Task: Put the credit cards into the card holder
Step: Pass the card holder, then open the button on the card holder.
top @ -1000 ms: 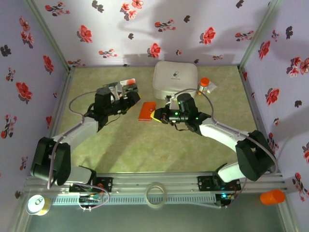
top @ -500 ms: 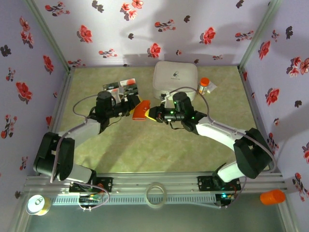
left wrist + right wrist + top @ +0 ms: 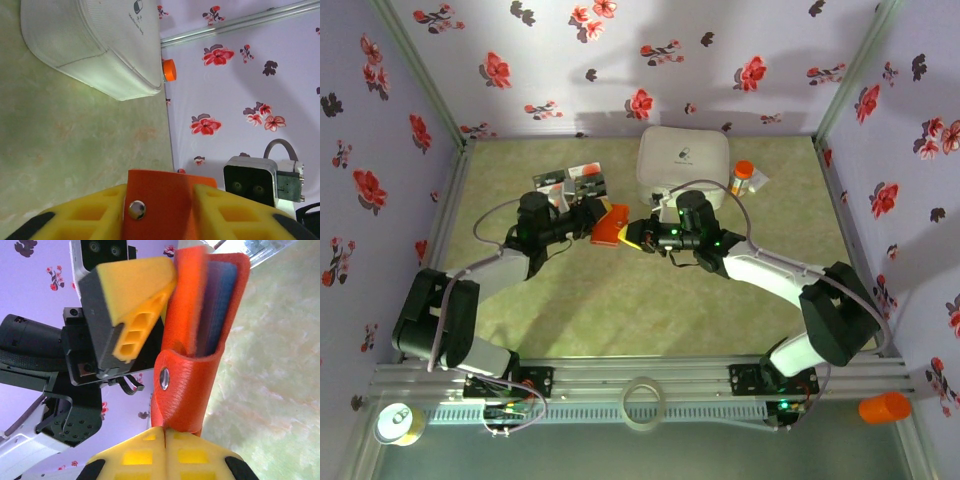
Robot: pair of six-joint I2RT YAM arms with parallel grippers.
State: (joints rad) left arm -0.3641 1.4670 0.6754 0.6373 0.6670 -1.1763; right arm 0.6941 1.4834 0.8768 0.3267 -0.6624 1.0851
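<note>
While the credit cards (image 3: 576, 180) are lying toward the back of the table (image 3: 620, 300), left of centre, the left gripper (image 3: 592, 221) is pinching the card holder (image 3: 611, 226) between its fingers, raised over mid-table, and the right gripper (image 3: 642, 240) is clamping the holder's right end.

The green table (image 3: 620, 310) bears cards (image 3: 576, 180), a white box (image 3: 682, 160) and an orange-capped bottle (image 3: 743, 177).

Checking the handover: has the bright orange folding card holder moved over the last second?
Yes. The bright orange folding card holder has shifted left, away from the big white rounded box, and tilted more upright.
</note>
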